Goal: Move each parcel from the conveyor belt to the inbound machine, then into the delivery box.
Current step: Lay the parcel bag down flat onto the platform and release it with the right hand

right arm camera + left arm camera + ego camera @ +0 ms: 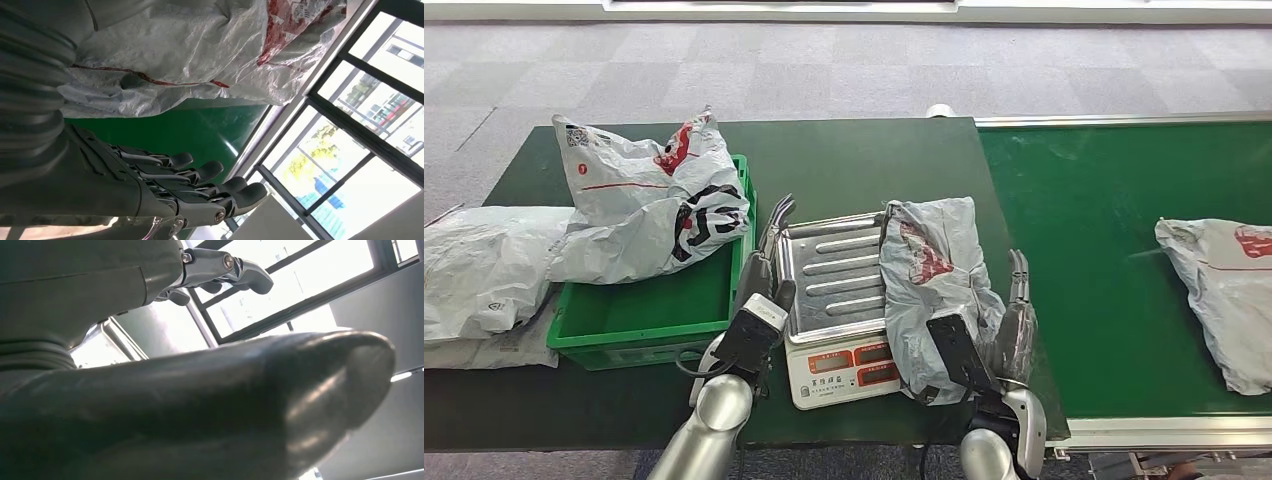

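Note:
A grey parcel point(934, 285) with red print lies on the right half of the scale point(829, 275), the inbound machine, and hangs over its front edge. My right hand point(1016, 310) stands just right of it, fingers straight and holding nothing. In the right wrist view a strip of green shows between the fingers point(200, 182) and the parcel point(200, 50). My left hand point(769, 260) is at the scale's left edge, fingers stretched out and empty; its thumb point(250, 405) looms large in the left wrist view. Another grey parcel point(1224, 295) lies on the conveyor belt point(1104, 250) at the right.
A green crate point(654, 310), the delivery box, stands left of the scale with a crumpled white parcel point(654, 195) draped over its back. A further white parcel point(479, 265) lies on the dark table point(854, 160) at the far left.

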Action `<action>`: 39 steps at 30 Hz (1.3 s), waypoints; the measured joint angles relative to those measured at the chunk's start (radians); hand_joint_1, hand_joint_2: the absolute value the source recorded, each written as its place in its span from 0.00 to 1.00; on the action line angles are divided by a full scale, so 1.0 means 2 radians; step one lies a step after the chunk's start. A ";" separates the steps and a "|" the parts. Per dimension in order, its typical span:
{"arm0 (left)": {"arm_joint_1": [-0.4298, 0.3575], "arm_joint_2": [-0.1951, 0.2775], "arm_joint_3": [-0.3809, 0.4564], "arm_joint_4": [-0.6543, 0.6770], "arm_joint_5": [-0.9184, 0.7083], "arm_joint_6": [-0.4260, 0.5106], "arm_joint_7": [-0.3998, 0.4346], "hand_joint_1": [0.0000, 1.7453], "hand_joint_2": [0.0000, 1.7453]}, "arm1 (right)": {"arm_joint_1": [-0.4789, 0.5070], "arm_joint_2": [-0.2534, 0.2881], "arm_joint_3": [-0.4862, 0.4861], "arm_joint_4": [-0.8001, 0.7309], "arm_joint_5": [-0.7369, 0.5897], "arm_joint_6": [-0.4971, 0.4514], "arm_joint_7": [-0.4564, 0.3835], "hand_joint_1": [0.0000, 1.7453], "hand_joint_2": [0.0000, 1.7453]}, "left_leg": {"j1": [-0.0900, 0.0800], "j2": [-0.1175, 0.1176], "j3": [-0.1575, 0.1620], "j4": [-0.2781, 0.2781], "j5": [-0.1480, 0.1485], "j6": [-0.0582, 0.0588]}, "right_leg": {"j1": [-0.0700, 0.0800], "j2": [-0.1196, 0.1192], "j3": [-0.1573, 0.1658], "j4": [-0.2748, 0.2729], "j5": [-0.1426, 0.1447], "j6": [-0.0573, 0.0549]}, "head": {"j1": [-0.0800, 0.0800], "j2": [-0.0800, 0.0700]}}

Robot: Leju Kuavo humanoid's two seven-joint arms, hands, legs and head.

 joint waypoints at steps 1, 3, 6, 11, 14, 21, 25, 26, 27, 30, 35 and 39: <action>0.000 0.000 0.000 0.001 0.000 0.000 -0.001 0.00 0.00 | 0.001 0.000 -0.001 0.000 -0.004 -0.001 -0.003 0.00 1.00 | 0.000 0.000 0.000 0.000 0.000 0.000 | 0.000 0.000 0.000 0.000 0.000 0.000 | 0.000 0.000; 0.000 0.000 0.000 0.002 0.002 0.001 -0.004 0.00 0.00 | 0.005 0.000 -0.001 -0.003 -0.018 -0.006 -0.018 0.00 1.00 | 0.000 0.000 0.000 0.000 0.000 0.000 | 0.000 0.000 0.000 0.000 0.000 0.000 | 0.000 0.000; 0.000 0.000 0.000 0.002 0.010 0.007 -0.014 0.00 0.00 | 0.018 0.000 -0.002 -0.023 -0.055 -0.039 -0.068 0.00 1.00 | 0.000 0.000 0.000 0.000 0.000 0.000 | 0.000 0.000 0.000 0.000 0.000 0.000 | 0.000 0.000; 0.006 0.001 0.003 -0.016 0.007 0.075 -0.044 0.00 0.00 | 0.070 0.020 0.000 -0.130 -0.115 -0.110 -0.214 0.00 1.00 | 0.000 -0.001 0.000 0.000 0.000 0.000 | 0.000 0.000 0.000 0.000 0.000 0.000 | 0.000 0.000; 0.008 0.001 0.004 -0.029 -0.027 0.156 -0.048 0.00 0.00 | 0.103 0.039 0.000 -0.222 -0.132 -0.117 -0.276 0.00 1.00 | 0.000 -0.001 -0.001 0.000 -0.001 0.000 | 0.000 -0.001 0.000 0.000 -0.001 0.000 | 0.000 0.000; 0.006 0.003 -0.002 -0.035 -0.112 0.207 -0.022 0.00 0.00 | 0.135 0.048 -0.002 -0.369 -0.129 -0.118 -0.282 0.00 1.00 | 0.000 -0.001 0.000 0.000 -0.001 0.000 | 0.000 0.000 0.000 0.000 -0.001 0.000 | 0.000 0.000; -0.001 0.007 -0.016 -0.032 -0.149 0.188 0.007 0.00 0.00 | 0.140 0.049 -0.002 -0.404 -0.121 -0.118 -0.282 0.00 1.00 | 0.000 0.000 0.000 0.000 -0.001 0.000 | 0.000 0.000 0.000 0.000 -0.001 0.000 | 0.000 0.000; -0.002 0.008 -0.018 -0.031 -0.151 0.186 0.010 0.00 0.00 | 0.141 0.050 -0.002 -0.410 -0.121 -0.118 -0.282 0.00 1.00 | 0.000 0.000 0.000 0.000 -0.001 0.000 | 0.000 0.000 0.000 0.000 -0.001 0.000 | 0.000 0.000; -0.003 0.009 -0.020 -0.031 -0.152 0.185 0.011 0.00 0.00 | 0.142 0.050 -0.002 -0.416 -0.121 -0.118 -0.282 0.00 1.00 | 0.000 0.000 0.001 0.000 -0.001 0.000 | 0.000 0.000 0.000 0.000 -0.001 0.000 | 0.000 0.000; -0.006 0.012 -0.024 -0.029 -0.153 0.184 0.013 0.00 0.00 | 0.144 0.050 -0.002 -0.428 -0.120 -0.118 -0.282 0.00 1.00 | 0.000 0.000 0.001 0.000 -0.001 0.000 | 0.000 0.000 0.000 0.000 -0.001 0.000 | 0.000 0.000; -0.013 0.016 -0.030 -0.024 -0.158 0.167 0.022 0.00 0.25 | 0.149 0.052 -0.002 -0.440 -0.118 -0.118 -0.279 0.00 1.00 | 0.000 0.000 0.001 0.000 -0.001 0.000 | 0.000 0.000 0.000 0.000 -0.001 0.000 | 0.000 0.000; -0.031 0.020 -0.040 -0.008 -0.173 0.113 0.041 0.00 0.50 | 0.155 0.054 -0.002 -0.445 -0.137 -0.117 -0.278 0.00 1.00 | 0.000 0.000 0.000 0.000 -0.001 0.000 | 0.000 0.000 0.000 0.000 -0.001 0.000 | 0.000 0.000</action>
